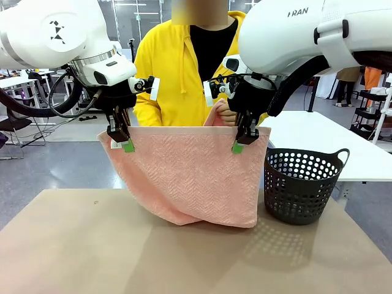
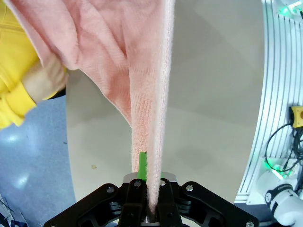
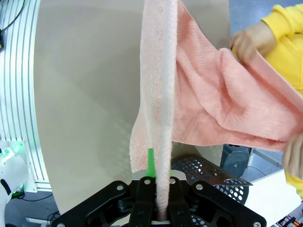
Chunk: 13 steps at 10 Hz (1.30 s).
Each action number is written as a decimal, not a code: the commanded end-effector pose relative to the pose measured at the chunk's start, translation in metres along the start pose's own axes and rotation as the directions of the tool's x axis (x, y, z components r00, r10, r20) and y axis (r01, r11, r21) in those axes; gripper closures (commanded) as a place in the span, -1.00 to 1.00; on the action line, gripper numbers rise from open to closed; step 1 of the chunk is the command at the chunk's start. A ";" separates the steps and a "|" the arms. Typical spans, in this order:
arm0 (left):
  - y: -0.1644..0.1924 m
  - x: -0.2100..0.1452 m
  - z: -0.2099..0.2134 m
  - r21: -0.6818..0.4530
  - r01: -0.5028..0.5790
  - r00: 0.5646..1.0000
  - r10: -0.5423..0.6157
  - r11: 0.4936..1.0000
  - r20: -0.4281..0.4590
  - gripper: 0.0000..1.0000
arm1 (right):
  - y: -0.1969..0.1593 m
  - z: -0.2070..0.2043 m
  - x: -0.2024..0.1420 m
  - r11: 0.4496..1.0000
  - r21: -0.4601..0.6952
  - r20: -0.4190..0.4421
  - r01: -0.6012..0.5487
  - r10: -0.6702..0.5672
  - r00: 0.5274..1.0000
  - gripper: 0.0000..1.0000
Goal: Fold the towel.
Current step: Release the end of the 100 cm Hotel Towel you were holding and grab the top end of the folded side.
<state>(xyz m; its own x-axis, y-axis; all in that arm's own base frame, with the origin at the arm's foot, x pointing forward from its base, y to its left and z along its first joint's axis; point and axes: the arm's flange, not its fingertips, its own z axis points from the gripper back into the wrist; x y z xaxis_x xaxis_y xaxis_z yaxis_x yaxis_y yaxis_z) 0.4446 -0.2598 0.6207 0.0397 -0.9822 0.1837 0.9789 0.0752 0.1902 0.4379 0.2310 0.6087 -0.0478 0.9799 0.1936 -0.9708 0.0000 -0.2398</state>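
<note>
Up in the air, the towel (image 1: 184,177) hangs like a pink sheet between the two arms. The left gripper (image 1: 122,142) points down and pinches the top left corner tight. The right gripper (image 1: 243,141) points down too and pinches the top right corner tight. The towel's bottom sags down to the table (image 1: 73,245). Behind it, a person's hand (image 1: 225,114) holds a far edge. The dark basket (image 1: 303,184) sits just beside the towel, on the right.
</note>
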 end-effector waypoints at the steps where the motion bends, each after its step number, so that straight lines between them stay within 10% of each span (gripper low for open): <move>1: 0.001 -0.001 0.001 0.003 -0.003 1.000 0.003 1.000 0.002 1.00 | 0.000 0.000 0.000 1.000 0.000 -0.001 -0.001 0.001 1.000 1.00; 13: 0.001 -0.001 0.001 0.003 -0.003 1.000 0.003 1.000 0.002 1.00 | 0.000 0.000 0.000 1.000 0.000 -0.001 -0.001 0.001 1.000 1.00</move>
<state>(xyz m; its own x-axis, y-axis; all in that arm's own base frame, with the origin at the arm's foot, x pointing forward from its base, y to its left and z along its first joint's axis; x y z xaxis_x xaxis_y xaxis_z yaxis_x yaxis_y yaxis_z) 0.4446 -0.2598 0.6207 0.0397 -0.9822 0.1837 0.9789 0.0752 0.1902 0.4379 0.2310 0.6087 -0.0479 0.9799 0.1936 -0.9708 -0.0001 -0.2398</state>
